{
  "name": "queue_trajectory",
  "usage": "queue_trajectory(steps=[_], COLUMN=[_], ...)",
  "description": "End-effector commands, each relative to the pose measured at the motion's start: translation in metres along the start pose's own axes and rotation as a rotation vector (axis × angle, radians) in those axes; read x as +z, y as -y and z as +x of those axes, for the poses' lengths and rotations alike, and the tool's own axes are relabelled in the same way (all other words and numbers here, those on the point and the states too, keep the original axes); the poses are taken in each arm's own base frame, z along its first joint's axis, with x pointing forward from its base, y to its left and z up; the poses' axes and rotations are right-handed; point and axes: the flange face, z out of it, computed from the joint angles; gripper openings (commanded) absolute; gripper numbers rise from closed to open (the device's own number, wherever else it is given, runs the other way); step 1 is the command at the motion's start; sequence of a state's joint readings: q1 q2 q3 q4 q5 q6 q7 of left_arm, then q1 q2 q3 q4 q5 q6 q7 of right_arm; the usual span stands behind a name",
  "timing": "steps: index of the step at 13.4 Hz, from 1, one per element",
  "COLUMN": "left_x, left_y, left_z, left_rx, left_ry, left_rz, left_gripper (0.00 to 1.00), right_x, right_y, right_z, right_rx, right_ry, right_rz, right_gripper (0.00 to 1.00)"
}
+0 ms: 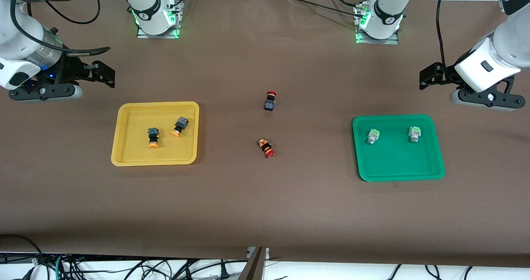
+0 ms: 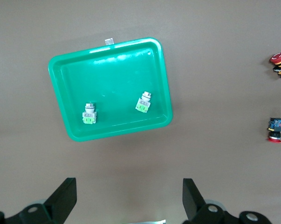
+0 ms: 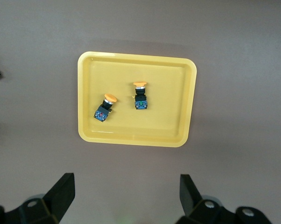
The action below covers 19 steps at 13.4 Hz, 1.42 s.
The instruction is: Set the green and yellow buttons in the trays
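2 yellow buttons in yellow tray, 2 green buttons in green tray. Left gripper & right gripper raised, jaws apart, empty.

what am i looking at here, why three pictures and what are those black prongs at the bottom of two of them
Two robot arms share a brown table. The wide picture looks down from across the table. The other two come from cameras on each arm's wrist, so the black prongs are that arm's own fingers.

The left gripper hangs open over bare table beside the green tray, which holds two green buttons. The right gripper hangs open beside the yellow tray, which holds two yellow buttons.

Two red-capped switches lie on the table between the trays. Neither gripper holds anything.
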<state>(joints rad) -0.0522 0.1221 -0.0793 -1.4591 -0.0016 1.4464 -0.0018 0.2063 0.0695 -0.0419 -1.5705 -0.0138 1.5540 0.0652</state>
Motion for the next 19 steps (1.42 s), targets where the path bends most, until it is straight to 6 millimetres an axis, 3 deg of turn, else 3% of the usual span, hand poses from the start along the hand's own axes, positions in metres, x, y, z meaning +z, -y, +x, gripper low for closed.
queue_trajectory(steps=[1, 7, 11, 19], left_x=[-0.006, -0.006, -0.006, -0.005], left_y=[-0.002, -0.002, -0.001, 0.002], left_z=[0.002, 0.002, 0.002, 0.003], left_rx=[-0.002, -0.002, -0.003, -0.007], left_ry=[-0.003, -0.001, -0.003, 0.000], left_rz=[0.007, 0.007, 0.007, -0.003], left_gripper=[1.00, 1.00, 1.00, 1.00], right_x=[-0.005, -0.006, -0.010, -0.014], right_y=[-0.004, -0.007, -0.020, -0.013], right_z=[0.003, 0.003, 0.004, 0.003], right_rx=[-0.006, 0.003, 0.038, 0.015], right_ry=[0.002, -0.002, -0.015, -0.019], right_rz=[-0.013, -0.013, -0.001, 0.007], right_gripper=[0.99, 0.99, 0.99, 0.99])
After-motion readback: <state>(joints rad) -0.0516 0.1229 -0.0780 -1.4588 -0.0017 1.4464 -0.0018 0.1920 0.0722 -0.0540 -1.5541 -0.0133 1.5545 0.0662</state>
